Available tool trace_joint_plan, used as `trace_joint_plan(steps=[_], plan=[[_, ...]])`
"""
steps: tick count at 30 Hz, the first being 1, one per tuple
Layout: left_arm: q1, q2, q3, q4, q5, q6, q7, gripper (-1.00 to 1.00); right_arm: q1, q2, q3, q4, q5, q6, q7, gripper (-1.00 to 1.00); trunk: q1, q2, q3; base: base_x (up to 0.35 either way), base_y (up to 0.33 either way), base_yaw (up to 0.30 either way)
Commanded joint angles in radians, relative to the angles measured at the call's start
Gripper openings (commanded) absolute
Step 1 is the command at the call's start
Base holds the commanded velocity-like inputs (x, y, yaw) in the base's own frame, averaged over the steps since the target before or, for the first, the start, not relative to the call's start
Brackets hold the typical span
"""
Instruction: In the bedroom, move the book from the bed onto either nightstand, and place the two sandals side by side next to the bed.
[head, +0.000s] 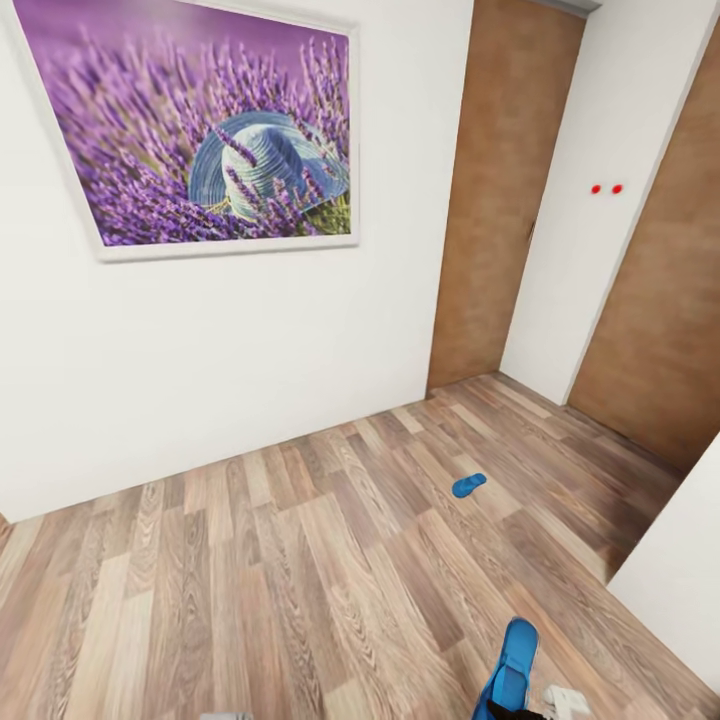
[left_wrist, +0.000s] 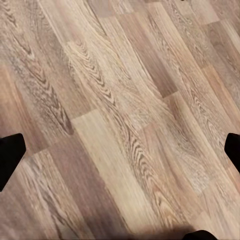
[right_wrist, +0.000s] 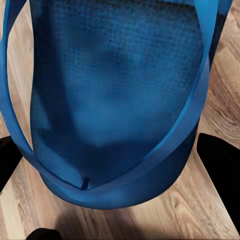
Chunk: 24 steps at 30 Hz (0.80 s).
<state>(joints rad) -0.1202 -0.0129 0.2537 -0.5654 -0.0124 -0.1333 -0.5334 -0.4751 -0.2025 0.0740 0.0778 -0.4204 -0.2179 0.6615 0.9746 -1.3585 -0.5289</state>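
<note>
while we look down from the head, the nearest thing to us is a bright blue sandal (head: 512, 668) at the lower edge of the picture, with its far end lifted toward the room and a dark part of our right arm at its near end. beside it a small white piece of the arm shows. in the right wrist view that held sandal (right_wrist: 120, 100) sits very close, its textured sole and blue straps between the two dark fingers (right_wrist: 220, 170) of the right tool (right_wrist: 115, 165); the fingers stand at either side of the sandal's end, so we read the right tool as clamped on it, though the contact itself is not clearly seen.

our left tool (left_wrist: 120, 150) hangs over bare plank floor (left_wrist: 115, 100), its dark fingertips (left_wrist: 10, 155) wide apart at the two sides of the left wrist view, with nothing between them.

farther out on the floor lies the second sandal (head: 468, 485), flat on the planks and well apart from the one we hold. at the right edge a pale off-white block (head: 680, 570) shows; we cannot tell what it is. beyond stand the white wall (head: 230, 370) with a framed lavender-and-hat picture (head: 200, 125), and two brown wooden doors (head: 500, 190), with two small red dots (head: 605, 188) on the wall strip between them.
</note>
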Motion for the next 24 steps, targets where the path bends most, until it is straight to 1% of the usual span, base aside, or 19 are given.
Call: trace_joint_plan(steps=[1, 24], plan=[[-0.001, -0.001, 0.007, 0.0, -0.001, -0.001, -0.008, 1.0, -0.002, 0.0, 0.007, 0.004, -0.008, -0.008, 0.005, -1.0, 0.001, -0.001, -0.001, 0.327, 0.147, 0.0], [-0.001, -0.001, 0.007, 0.001, -0.001, -0.001, -0.008, 1.0, -0.002, 0.0, 0.007, 0.004, -0.008, -0.008, 0.004, -1.0, 0.001, -0.001, -0.001, 0.327, 0.147, 0.0]])
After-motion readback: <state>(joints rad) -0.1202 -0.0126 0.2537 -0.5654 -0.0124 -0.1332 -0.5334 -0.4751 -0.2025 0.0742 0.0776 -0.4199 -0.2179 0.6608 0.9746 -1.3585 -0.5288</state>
